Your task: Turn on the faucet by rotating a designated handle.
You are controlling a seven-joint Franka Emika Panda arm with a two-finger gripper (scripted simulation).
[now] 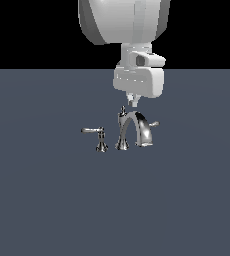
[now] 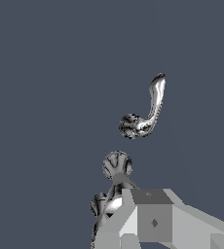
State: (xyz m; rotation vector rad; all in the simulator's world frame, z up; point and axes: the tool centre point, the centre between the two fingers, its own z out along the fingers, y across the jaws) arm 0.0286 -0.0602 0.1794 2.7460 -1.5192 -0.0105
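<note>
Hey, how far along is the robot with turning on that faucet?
Early stage. Done: the gripper hangs just above the faucet, near its finial. In hand: nothing; the jaws touch no lever, and whether they are open is unclear. Left: reach the short handle on the exterior view's right, then rotate it. The longer lever stays out of it.

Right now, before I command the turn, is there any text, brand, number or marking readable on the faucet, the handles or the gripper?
None: no readable text in either view.
faucet: bare chrome, no lettering or hot/cold marks.
handle: plain.
longer lever: plain.
gripper: plain white housing; the wrist view shows only a small diamond-shaped mark, not a character.
</note>
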